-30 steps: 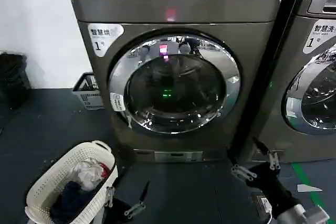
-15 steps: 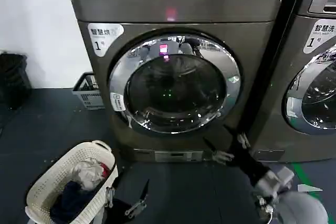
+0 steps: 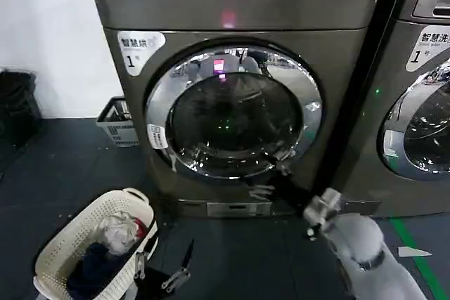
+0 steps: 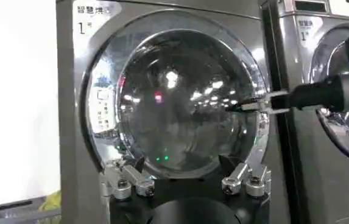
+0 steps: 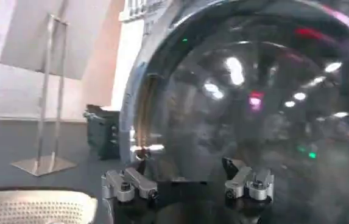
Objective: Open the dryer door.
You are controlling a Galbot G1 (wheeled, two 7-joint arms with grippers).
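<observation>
Even indoor light; ceiling lamps glare off the dryer door (image 3: 234, 112); the right arm blurs with motion.

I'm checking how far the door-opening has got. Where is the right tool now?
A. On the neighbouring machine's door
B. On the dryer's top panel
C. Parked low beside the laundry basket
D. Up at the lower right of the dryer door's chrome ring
D: in the head view the right tool sits at the lower right of the dryer door, against its chrome ring, fingers open; the door looks shut.
</observation>
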